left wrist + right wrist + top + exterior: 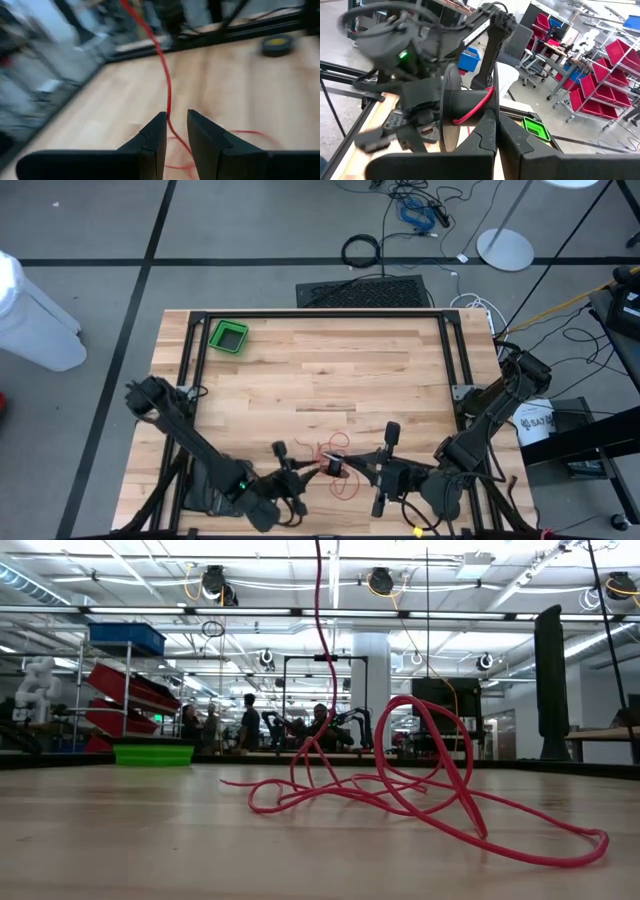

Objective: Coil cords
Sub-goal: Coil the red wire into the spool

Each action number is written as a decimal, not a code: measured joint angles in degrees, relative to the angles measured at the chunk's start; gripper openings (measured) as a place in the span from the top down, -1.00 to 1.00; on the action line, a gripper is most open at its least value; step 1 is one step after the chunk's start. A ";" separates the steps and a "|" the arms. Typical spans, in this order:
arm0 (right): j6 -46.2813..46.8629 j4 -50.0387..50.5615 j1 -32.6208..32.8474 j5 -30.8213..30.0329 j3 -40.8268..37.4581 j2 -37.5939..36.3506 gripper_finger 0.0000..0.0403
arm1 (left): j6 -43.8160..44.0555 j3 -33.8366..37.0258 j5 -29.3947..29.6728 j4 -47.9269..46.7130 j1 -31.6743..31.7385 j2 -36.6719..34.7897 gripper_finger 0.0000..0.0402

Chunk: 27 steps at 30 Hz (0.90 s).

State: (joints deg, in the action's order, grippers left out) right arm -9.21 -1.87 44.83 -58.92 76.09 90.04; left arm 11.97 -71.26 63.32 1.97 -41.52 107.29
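Note:
A thin red cord (400, 790) lies in loose loops on the wooden table (330, 370) near its front edge. One strand (320, 640) rises straight up out of the low view. My right gripper (497, 132) is shut on a black spool (465, 107) that has a few turns of cord on its hub. The spool (338, 467) hangs between the two arms. My left gripper (175, 125) is open just left of the spool, and the cord (167, 85) runs through the gap between its fingers. My left gripper has the red cord (169, 112) passing between its two fingers, close to one of them; whether a finger touches it I cannot tell. My right gripper pinches the rim of the spool's nearer flange (495, 102) between its two fingers. It comes nearly level from the table's right side. The spool is lifted clear of the table with its axis about level, and the cord (472, 112) is wound on the hub.
A green bin (228, 337) stands at the far left of the table. A round dark thing with a yellow middle (276, 45) lies on the table farther off. A black frame (320, 315) rims the work area. On the floor beyond lies a black cable hoop (361, 250).

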 joint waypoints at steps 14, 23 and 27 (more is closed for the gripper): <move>-0.04 0.39 -0.03 0.02 0.00 0.00 1.00 | -9.61 0.00 9.24 11.04 0.33 4.06 0.58; -0.25 0.42 -0.03 0.04 0.00 0.00 1.00 | -9.44 0.00 9.24 11.05 0.28 4.06 0.58; -0.26 0.42 -0.03 0.04 0.00 0.00 1.00 | -9.44 0.00 9.26 11.04 0.28 4.06 0.60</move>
State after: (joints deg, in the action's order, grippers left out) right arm -9.47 -1.45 44.80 -58.87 76.09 90.04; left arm 2.52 -71.26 72.58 13.02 -41.23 111.35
